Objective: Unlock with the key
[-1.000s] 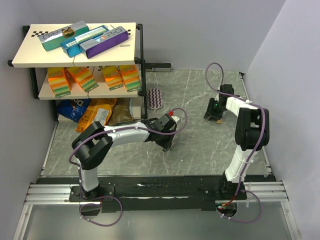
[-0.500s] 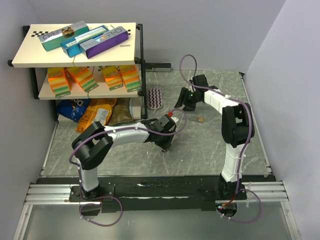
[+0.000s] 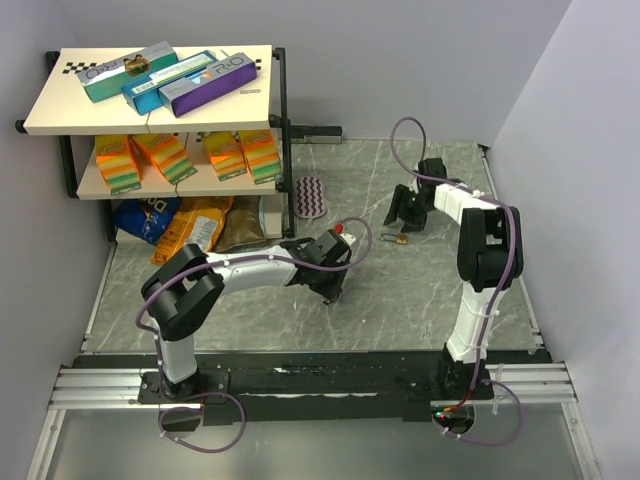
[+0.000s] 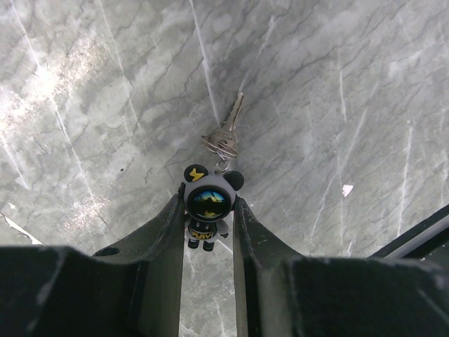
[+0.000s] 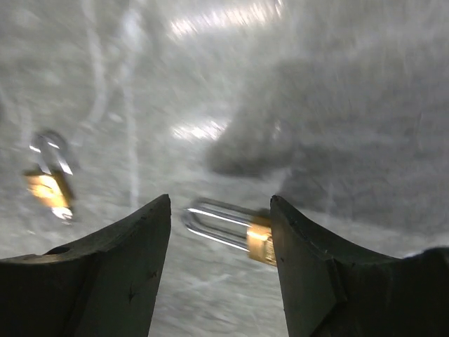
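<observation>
- Down at the table [image 4: 351,84], the left gripper [image 4: 208,200] was clamped on a little bear charm [image 4: 205,210], key [image 4: 231,121] lying just ahead on its ring [image 4: 220,144].
- Right gripper [image 5: 219,210] hung wide open over a padlock [image 5: 242,230]; a second padlock [image 5: 48,184] sat apart to one side.

The worktop [image 4: 337,84] is a smooth grey marble-look sheet with white veins and a soft sheen. The left fingers [image 4: 167,228] are dark matt plastic. Pinched between them is a bear charm [image 4: 208,207] of glossy moulded plastic, its face a mirror-like dome. Just beyond the fingertips, the key [image 4: 230,125] and its split ring [image 4: 219,144] are bare silvery metal. The right fingers [image 5: 130,260] are the same dark matt plastic. Between them lies a padlock [image 5: 261,242] with a brass-coloured body and a bright polished steel shackle. A second padlock [image 5: 48,184], left of those fingers, looks alike, though blurred.
</observation>
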`<state>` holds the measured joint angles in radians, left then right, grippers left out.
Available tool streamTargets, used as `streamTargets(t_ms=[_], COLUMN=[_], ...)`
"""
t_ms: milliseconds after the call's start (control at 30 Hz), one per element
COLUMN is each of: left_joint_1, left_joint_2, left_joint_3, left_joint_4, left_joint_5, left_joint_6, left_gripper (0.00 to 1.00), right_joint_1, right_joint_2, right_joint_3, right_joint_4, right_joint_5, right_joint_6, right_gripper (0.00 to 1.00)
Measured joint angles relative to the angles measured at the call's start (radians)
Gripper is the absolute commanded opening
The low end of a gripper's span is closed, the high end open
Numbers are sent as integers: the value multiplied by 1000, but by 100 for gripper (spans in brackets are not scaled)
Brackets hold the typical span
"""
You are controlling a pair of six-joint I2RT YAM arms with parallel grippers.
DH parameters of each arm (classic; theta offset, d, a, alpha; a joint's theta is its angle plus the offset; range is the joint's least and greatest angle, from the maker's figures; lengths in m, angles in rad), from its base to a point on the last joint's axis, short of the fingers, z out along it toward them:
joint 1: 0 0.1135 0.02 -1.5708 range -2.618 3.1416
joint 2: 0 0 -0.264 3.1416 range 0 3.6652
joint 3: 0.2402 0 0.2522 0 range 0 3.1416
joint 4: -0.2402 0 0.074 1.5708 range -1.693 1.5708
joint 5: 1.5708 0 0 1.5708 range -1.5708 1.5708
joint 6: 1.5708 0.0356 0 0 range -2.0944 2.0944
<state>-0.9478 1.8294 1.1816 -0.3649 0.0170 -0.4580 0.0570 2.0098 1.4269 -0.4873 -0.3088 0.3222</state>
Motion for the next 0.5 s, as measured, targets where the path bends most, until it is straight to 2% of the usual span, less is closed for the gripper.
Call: streamTargets(t_ms=[500], left_joint_1=[0], left_joint_2=[-11], left_joint_3=[-40], left_joint_4=[21], left_joint_5=[0], left_joint_6=[-5], left_gripper=[5], right_joint_1=[10], right_joint_2=[-136], right_joint_3=[-230], right_joint_4=[28], right_joint_5=[-10], right_joint_6=[-33], right_gripper=[63])
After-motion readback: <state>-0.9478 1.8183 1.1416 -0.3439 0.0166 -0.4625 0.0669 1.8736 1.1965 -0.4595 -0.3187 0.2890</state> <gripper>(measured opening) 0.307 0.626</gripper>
